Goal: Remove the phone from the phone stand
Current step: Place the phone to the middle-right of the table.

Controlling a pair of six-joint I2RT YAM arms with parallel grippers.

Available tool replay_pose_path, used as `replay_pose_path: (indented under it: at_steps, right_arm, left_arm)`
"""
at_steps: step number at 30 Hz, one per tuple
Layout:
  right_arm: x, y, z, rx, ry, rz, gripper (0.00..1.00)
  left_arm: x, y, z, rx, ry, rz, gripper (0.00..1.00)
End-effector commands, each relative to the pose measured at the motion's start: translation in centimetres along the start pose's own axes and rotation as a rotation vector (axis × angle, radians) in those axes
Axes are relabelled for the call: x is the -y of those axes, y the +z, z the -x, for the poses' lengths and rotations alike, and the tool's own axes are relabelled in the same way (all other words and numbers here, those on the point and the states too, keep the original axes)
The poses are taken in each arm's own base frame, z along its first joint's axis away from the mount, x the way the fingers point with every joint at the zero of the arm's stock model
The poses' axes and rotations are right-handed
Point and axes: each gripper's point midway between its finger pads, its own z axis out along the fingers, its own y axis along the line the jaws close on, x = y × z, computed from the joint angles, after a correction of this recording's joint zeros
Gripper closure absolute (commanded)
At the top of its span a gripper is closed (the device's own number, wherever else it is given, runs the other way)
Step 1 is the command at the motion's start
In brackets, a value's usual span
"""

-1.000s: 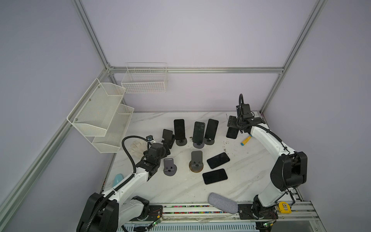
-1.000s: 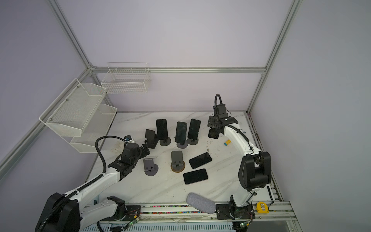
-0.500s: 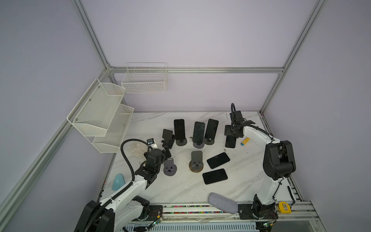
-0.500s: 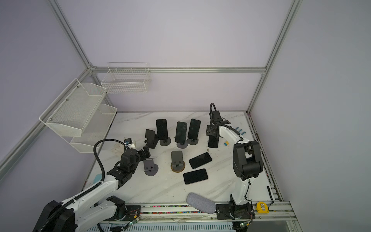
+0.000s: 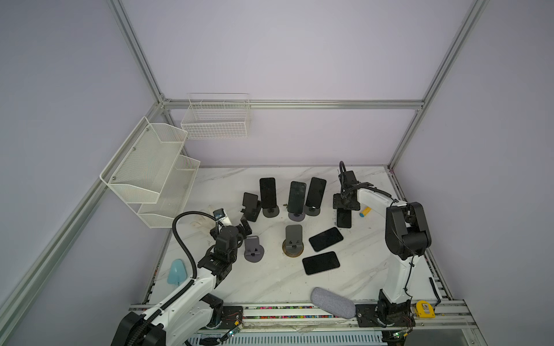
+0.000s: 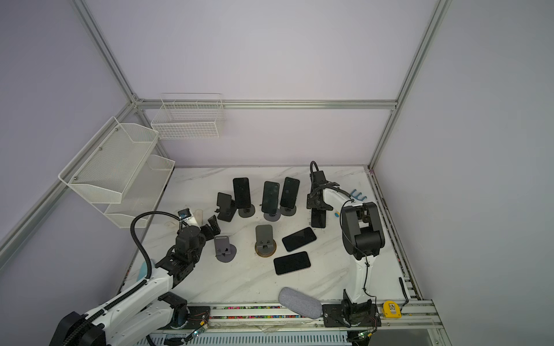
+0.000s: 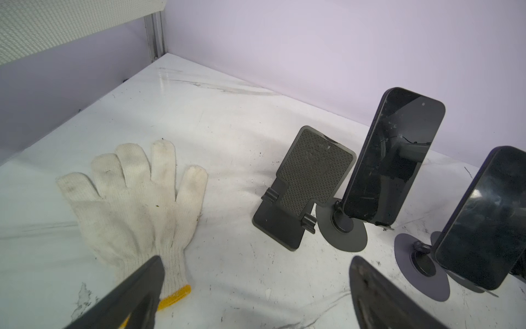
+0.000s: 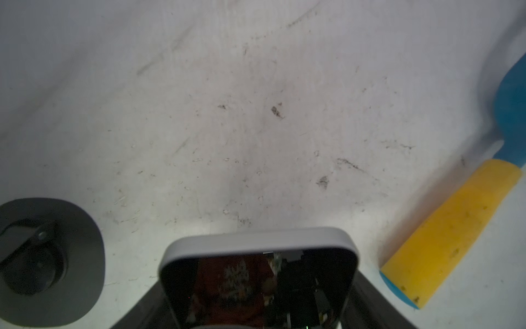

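Phone (image 5: pixel 344 220): clear of every stand, hanging upright at 2 o'clock from table (image 5: pixel 269 287) centre, low over the marble. Touching or not, cannot tell.
Right gripper (image 5: pixel 344 209): clenched on phone's upper end, screen dangling below, probably for laying flat.
Left gripper (image 5: pixel 244 226): spread wide, empty, at 9 o'clock beside empty stand (image 5: pixel 253 250), likely waiting.
Loaded stands (image 5: pixel 270 212): three at 12 o'clock, phones propped.

Right tool (image 6: pixel 317 209) clamps a phone (image 6: pixel 318 220) over the table (image 6: pixel 239 278), beside three standing phones (image 6: pixel 271 196); left tool (image 6: pixel 211 228) spread wide near a bare stand (image 6: pixel 224 248).
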Motion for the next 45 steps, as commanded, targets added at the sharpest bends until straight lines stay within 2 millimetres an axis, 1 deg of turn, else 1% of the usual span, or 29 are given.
replay_pose_path:
  at_steps: [1, 4, 9, 11, 14, 17, 20, 22, 24, 27, 31, 34, 37, 42, 45]
  right_arm:
    - [0.2, 1.1, -0.8, -0.035, -0.024, -0.007, 0.38]
    - [-0.1, 1.8, -1.1, -0.055, -0.03, 0.002, 0.38]
    - [-0.2, 2.5, -2.1, -0.078, -0.042, 0.012, 0.38]
    - [0.2, 2.8, -2.5, -0.086, -0.049, -0.003, 0.38]
    - [0.4, 3.1, -3.0, -0.095, -0.05, -0.01, 0.38]
    - [0.7, 3.1, -3.1, -0.095, -0.054, -0.03, 0.38]
    - [1.1, 3.1, -3.2, -0.094, -0.065, -0.045, 0.37]
    - [1.4, 3.3, -3.5, -0.104, -0.067, -0.067, 0.37]
    - [1.2, 3.8, -3.9, -0.12, -0.067, -0.056, 0.36]
    - [1.2, 4.2, -4.2, -0.125, -0.065, -0.053, 0.35]
    - [1.3, 4.4, -4.5, -0.132, -0.065, -0.064, 0.34]
    - [0.9, 4.4, -4.7, -0.129, -0.077, -0.034, 0.32]
    - [1.3, 4.6, -5.1, -0.149, -0.096, -0.052, 0.3]
    - [0.3, 5.1, -5.6, -0.173, -0.102, 0.003, 0.28]
    - [0.6, 5.4, -5.9, -0.184, -0.103, -0.016, 0.26]
  left_arm:
    - [-0.4, -0.3, 0.6, 0.05, 0.031, 0.012, 0.0]
    - [-0.7, -0.2, 0.3, 0.048, 0.022, 0.027, 0.0]
    - [-0.5, 0.1, 0.2, 0.032, 0.041, 0.033, 0.0]
    - [-0.8, 0.1, 0.1, 0.033, 0.032, 0.043, 0.0]
    - [-0.5, 0.1, 0.2, 0.032, 0.04, 0.031, 0.0]
    - [-0.7, 0.1, 0.2, 0.035, 0.037, 0.043, 0.0]
    - [-0.6, 0.1, 0.3, 0.036, 0.035, 0.036, 0.0]
    - [-0.8, 0.1, 0.1, 0.03, 0.044, 0.047, 0.0]
    - [-1.0, 0.2, 0.0, 0.027, 0.047, 0.062, 0.0]
    - [-0.9, 0.2, 0.2, 0.024, 0.052, 0.06, 0.0]
    - [-1.2, 0.2, 0.0, 0.023, 0.05, 0.077, 0.0]
    - [-1.1, 0.3, 0.0, 0.02, 0.051, 0.074, 0.0]
    - [-1.3, 0.4, -0.2, 0.011, 0.054, 0.089, 0.0]
    - [-1.2, 0.5, -0.5, 0.006, 0.047, 0.084, 0.0]
    - [-1.4, 0.6, -0.7, 0.006, 0.04, 0.093, 0.0]
